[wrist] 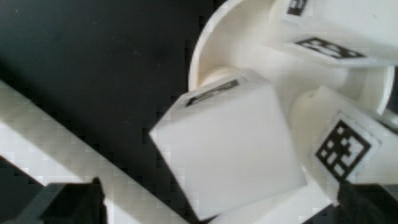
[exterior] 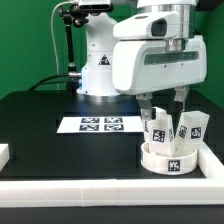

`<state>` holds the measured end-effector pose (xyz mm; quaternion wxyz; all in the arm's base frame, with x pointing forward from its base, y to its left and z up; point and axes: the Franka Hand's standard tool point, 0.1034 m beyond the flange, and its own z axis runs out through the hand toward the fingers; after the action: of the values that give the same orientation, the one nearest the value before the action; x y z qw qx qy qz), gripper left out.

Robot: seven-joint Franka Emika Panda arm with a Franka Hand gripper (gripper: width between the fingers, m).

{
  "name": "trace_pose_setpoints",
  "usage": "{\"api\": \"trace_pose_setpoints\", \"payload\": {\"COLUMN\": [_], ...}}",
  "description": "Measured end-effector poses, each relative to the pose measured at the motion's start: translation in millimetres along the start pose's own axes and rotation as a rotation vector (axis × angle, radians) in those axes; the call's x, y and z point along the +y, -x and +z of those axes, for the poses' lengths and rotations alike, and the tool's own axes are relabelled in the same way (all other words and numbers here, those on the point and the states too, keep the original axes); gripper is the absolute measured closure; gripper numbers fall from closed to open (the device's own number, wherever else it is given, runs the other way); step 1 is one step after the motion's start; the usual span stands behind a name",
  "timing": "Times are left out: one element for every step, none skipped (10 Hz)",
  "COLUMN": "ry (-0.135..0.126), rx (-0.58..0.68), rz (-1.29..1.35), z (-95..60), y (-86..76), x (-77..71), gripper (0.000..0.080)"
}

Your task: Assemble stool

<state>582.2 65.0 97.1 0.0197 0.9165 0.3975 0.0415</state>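
The round white seat (exterior: 168,158) lies at the exterior view's right, in the corner of the white border rail. White leg blocks stand on it, one (exterior: 157,128) under my gripper and one (exterior: 190,127) to the right of it in that view. My gripper (exterior: 163,112) hangs just above the seat, open, its fingers either side of the nearer leg's top without touching it. In the wrist view that leg (wrist: 231,150) fills the middle, with a second leg (wrist: 342,150) beside it and a third (wrist: 329,45) farther along the seat's rim (wrist: 240,40). A dark fingertip (wrist: 54,198) shows apart from the leg.
The marker board (exterior: 100,124) lies flat on the black table in front of the robot base. The white border rail (exterior: 100,190) runs along the front and up the exterior view's right side (exterior: 214,150), close to the seat. It also shows in the wrist view (wrist: 54,140).
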Motion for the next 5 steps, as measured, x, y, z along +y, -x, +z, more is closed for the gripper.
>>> {"api": "trace_pose_setpoints", "payload": {"ry": [0.005, 0.010, 0.009, 0.006, 0.004], "rx": [-0.005, -0.011, -0.014, -0.016, -0.017], "rz": [-0.074, -0.145, -0.122, -0.121, -0.114], "z": [2.0, 3.9, 6.2, 9.3, 10.9], "y": [2.5, 5.2, 5.4, 4.8, 3.3], "x": [0.1, 1.2, 0.2, -2.4, -4.9], "gripper": [0.0151, 0.0151, 0.0151, 0.0154, 0.0154]}}
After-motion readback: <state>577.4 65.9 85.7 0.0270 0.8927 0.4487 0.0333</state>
